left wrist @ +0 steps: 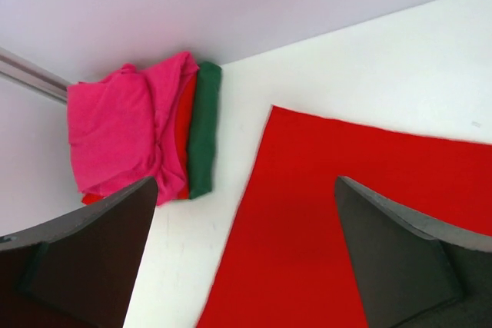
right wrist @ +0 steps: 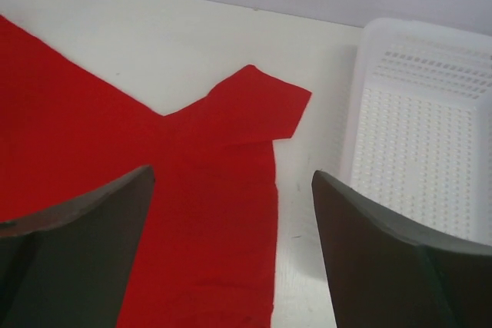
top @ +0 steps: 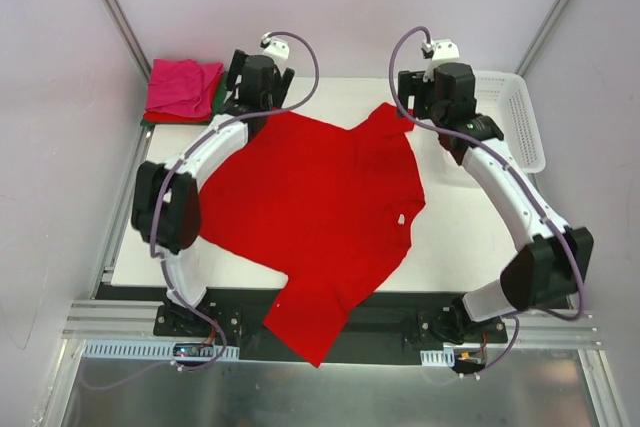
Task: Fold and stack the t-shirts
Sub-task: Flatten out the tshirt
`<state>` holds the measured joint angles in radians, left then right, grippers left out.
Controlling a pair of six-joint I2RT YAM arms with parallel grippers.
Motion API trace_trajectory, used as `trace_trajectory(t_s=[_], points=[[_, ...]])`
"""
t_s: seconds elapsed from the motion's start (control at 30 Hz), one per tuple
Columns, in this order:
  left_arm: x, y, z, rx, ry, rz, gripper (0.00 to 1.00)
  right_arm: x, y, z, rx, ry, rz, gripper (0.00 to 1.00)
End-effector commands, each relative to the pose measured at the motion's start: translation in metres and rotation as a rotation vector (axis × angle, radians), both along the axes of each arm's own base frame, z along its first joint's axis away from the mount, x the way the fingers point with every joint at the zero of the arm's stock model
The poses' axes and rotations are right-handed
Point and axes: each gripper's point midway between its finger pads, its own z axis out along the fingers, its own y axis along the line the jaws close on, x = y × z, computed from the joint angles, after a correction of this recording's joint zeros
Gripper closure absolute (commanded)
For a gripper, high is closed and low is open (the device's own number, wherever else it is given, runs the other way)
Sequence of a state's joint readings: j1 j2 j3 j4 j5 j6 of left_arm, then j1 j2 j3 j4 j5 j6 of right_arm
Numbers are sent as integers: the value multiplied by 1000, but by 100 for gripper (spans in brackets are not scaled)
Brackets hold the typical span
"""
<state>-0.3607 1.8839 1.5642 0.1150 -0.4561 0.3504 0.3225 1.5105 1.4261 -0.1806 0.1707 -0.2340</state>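
Red t-shirt (top: 310,197) spread on table (top: 450,237) — left gripper (left wrist: 244,180), right gripper (right wrist: 232,170) gaping wide, empty.

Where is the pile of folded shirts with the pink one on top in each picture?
Top view: the folded pile lies at the far left corner of the table.
Left wrist view: the pile is in the upper left, left of the red cloth.
Right wrist view: not in it.
Shared landmark: the big red t-shirt shows in all three.
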Motion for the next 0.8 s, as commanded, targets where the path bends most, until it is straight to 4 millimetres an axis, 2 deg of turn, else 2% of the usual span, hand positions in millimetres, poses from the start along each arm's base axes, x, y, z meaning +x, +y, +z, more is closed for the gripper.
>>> trace_trajectory(t_s=[0.0,0.03,0.07,0.1,0.13,0.17,0.2,0.23,0.3,0.33,0.4,0.43,0.5,0.53,0.6,0.67,0.7,0.73,0.77], points=[[-52,-13,-6,-98,31,-11,1,-54,17,-19,66,108,79,19],[-59,-15,-13,-109,45,-13,1,-65,22,-27,77,142,102,30],[-68,-17,-16,-124,54,-16,1,-74,28,-33,84,163,121,37],[-77,-17,-32,-134,88,-10,1,-87,29,-45,97,194,126,45],[-83,-15,-39,-138,107,-2,1,-96,32,-53,96,221,140,60],[-88,-18,-44,-149,121,-8,1,-105,38,-63,91,243,155,68],[-94,-17,-57,-162,148,-1,1,-115,38,-79,96,283,146,75],[-97,-18,-63,-169,161,-4,1,-121,40,-85,98,294,149,88],[-99,-19,-75,-170,190,-6,6,-134,50,-100,90,330,169,96],[-98,-20,-86,-159,213,-7,9,-140,49,-114,82,360,147,99],[-94,-24,-93,-155,234,-16,16,-151,60,-129,74,397,175,99],[-92,-26,-105,-143,261,-15,16,-154,62,-141,55,422,178,99],[-84,-32,-107,-139,274,-33,21,-161,70,-154,48,456,183,99],[-82,-33,-119,-128,300,-31,26,-165,76,-160,50,469,196,99],[-74,-37,-120,-117,303,-39,29,-167,84,-174,35,501,212,99],[-69,-39,-130,-102,323,-42,37,-169,92,-186,18,527,220,99],[-62,-42,-126,-96,311,-47,40,-168,96,-189,21,535,228,99],[-58,-43,-133,-89,323,-48,45,-169,100,-193,22,546,236,99],[-55,-45,-135,-82,325,-50,63,-167,105,-192,30,549,240,99]])
